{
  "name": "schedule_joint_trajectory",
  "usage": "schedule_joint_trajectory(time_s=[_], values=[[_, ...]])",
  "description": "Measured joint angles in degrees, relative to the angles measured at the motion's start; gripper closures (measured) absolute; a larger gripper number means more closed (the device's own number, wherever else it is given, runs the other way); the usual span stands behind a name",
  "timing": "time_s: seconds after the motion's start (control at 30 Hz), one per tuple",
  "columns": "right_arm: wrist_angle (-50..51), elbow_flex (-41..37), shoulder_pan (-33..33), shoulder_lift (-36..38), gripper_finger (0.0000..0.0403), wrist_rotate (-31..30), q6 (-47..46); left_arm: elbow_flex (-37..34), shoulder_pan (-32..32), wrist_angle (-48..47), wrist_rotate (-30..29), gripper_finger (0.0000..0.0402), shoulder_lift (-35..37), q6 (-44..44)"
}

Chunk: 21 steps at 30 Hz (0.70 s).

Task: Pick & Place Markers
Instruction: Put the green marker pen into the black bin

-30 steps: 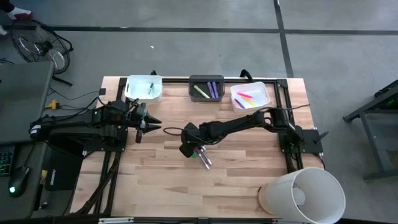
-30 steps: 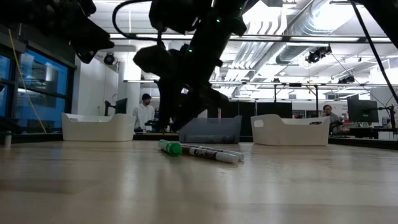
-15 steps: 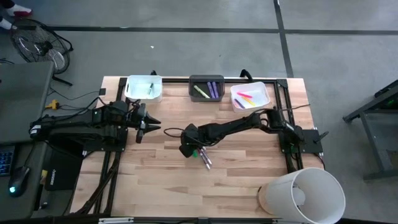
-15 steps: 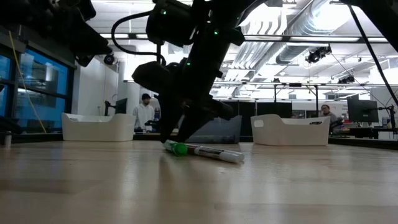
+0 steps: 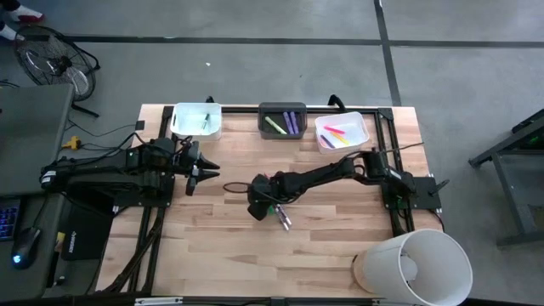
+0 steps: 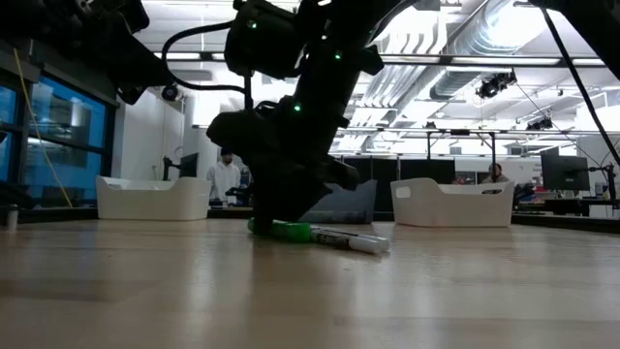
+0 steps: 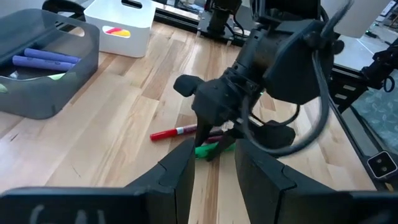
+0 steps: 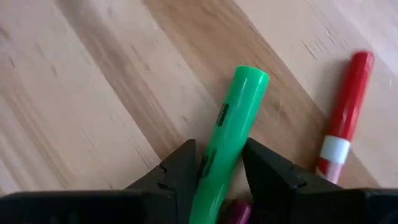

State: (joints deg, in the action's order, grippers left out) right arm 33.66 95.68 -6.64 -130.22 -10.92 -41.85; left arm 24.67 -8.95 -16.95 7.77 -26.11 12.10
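My right gripper [image 5: 263, 206] is down at the table's middle, closing on a green marker [image 8: 231, 134] that lies on the wood. A red marker with a white band [image 8: 344, 121] lies just beside it, and a dark purple tip [image 8: 239, 211] shows by one finger. In the low view the green marker [image 6: 283, 231] lies under the gripper, and a white-bodied marker [image 6: 351, 240] lies by it. My left gripper [image 5: 202, 172] is open and empty near the table's left side. My right gripper has the green marker's barrel [image 8: 214, 163], away from its far end, between its two fingers [image 8: 177, 168]. The fingers come from above, slanting down, one on each long side. The marker lies flat on the table.
Three bins stand along the far edge: a white one [image 5: 197, 121] with a green marker, a grey one [image 5: 282, 120] with yellow-green and purple markers, and a white one [image 5: 342, 131] with pink and yellow ones. A big white bucket [image 5: 412, 265] lies at the near right corner.
My right gripper has come down onto the green marker. The green marker has turned about on the table and slid a little against the white-bodied marker beside it.
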Motion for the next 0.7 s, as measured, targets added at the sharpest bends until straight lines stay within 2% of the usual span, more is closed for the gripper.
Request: schedule_joint_trajectory(time_s=[0.37,0.7], values=[[0.00,-0.13,-1.83,-0.26,0.0333,-3.29,12.55,0.00,0.00,-0.11,0.02,0.0289,0.00,0.15],[-1.34,-0.26,-1.94,0.75,0.0332,-2.84,13.86,0.00,0.00,-1.15,0.04,0.0289,-0.01,0.21]])
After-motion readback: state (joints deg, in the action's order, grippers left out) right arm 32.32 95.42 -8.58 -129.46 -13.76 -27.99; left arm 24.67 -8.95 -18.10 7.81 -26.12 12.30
